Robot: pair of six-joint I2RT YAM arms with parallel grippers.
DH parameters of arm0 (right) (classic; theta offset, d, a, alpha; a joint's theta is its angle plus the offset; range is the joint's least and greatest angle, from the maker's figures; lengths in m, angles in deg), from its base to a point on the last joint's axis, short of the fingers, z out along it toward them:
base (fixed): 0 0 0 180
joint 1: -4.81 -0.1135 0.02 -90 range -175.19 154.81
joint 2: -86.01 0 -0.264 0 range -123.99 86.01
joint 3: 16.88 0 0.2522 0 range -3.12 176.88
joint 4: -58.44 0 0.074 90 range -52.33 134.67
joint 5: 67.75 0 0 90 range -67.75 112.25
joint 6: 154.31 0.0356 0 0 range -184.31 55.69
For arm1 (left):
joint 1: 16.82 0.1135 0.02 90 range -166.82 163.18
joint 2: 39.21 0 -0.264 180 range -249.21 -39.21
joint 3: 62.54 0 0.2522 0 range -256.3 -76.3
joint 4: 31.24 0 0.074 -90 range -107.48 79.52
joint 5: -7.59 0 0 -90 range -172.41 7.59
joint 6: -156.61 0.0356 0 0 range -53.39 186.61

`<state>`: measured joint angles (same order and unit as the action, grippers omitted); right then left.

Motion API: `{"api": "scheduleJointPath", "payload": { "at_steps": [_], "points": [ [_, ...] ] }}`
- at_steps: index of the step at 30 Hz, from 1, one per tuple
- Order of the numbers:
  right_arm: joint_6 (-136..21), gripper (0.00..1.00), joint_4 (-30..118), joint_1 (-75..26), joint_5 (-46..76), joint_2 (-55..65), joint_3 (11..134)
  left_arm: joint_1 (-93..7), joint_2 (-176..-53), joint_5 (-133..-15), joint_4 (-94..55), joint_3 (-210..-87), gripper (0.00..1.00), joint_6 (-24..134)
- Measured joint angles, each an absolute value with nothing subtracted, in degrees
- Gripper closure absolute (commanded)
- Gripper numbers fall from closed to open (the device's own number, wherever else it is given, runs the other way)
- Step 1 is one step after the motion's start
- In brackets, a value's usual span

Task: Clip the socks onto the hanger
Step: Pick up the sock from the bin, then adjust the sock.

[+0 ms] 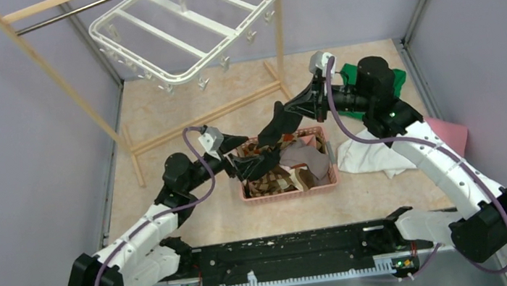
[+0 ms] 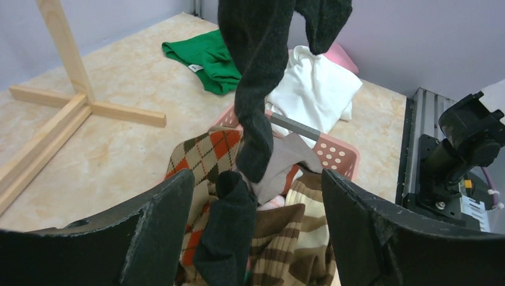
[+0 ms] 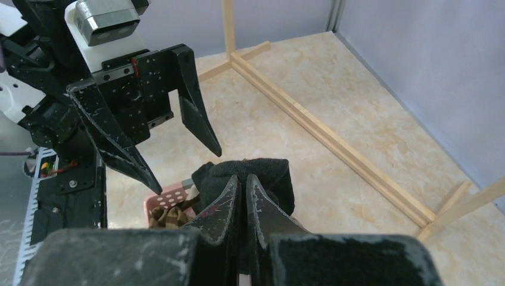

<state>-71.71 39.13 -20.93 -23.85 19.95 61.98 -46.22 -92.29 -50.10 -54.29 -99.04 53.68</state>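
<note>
My right gripper is shut on the top of a black sock. The sock hangs down toward the pink basket. In the left wrist view this black sock dangles between my spread fingers, its tip just above the pile. My left gripper is open low over the basket with nothing gripped. Under it lie another black sock, a brown striped sock and an argyle sock. The white hanger hangs at the back left from the rack's bar, its clips dangling.
The wooden rack stands at the back, its base bars on the table behind the basket. Green, white and pink cloths lie right of the basket. Purple walls enclose the table.
</note>
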Motion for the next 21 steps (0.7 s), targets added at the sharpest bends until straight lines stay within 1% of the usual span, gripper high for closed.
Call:
{"api": "scheduleJointPath", "payload": {
  "at_steps": [3, 5, 6, 7, 9, 11, 12, 18, 21],
  "points": [
    [-70.7, 1.00, 40.2, -20.9, -24.2, 20.0, 61.4, -48.1, -95.4, -50.2, -54.6, -101.2, 0.20, 56.6],
    [-70.4, 1.00, 40.5, -20.9, -24.4, 20.0, 61.0, -49.2, -97.1, -50.4, -55.1, -102.0, 0.27, 58.0],
    [-70.2, 1.00, 40.4, -20.9, -24.4, 20.0, 61.0, -49.5, -97.9, -50.4, -55.4, -102.3, 0.32, 58.5],
    [-70.1, 1.00, 40.5, -20.9, -24.4, 20.0, 61.0, -49.8, -98.9, -50.4, -55.6, -102.7, 0.42, 59.2],
    [-70.0, 1.00, 40.5, -20.9, -24.6, 20.0, 61.0, -50.2, -100.8, -50.3, -55.8, -103.5, 0.70, 60.0],
    [-70.0, 1.00, 40.4, -20.9, -24.6, 20.1, 61.0, -50.3, -102.7, -50.3, -55.8, -104.6, 0.93, 60.9],
    [-70.0, 1.00, 40.4, -20.9, -24.6, 20.1, 61.0, -50.4, -103.3, -50.3, -55.5, -105.2, 1.00, 61.2],
    [-73.0, 1.00, 37.3, -20.9, -24.9, 20.8, 61.0, -50.3, -101.6, -52.2, -51.4, -106.9, 1.00, 65.5],
    [-78.9, 1.00, 32.0, -20.9, -25.7, 22.1, 61.0, -50.4, -97.7, -54.6, -44.3, -108.6, 1.00, 70.4]
  ]
}}
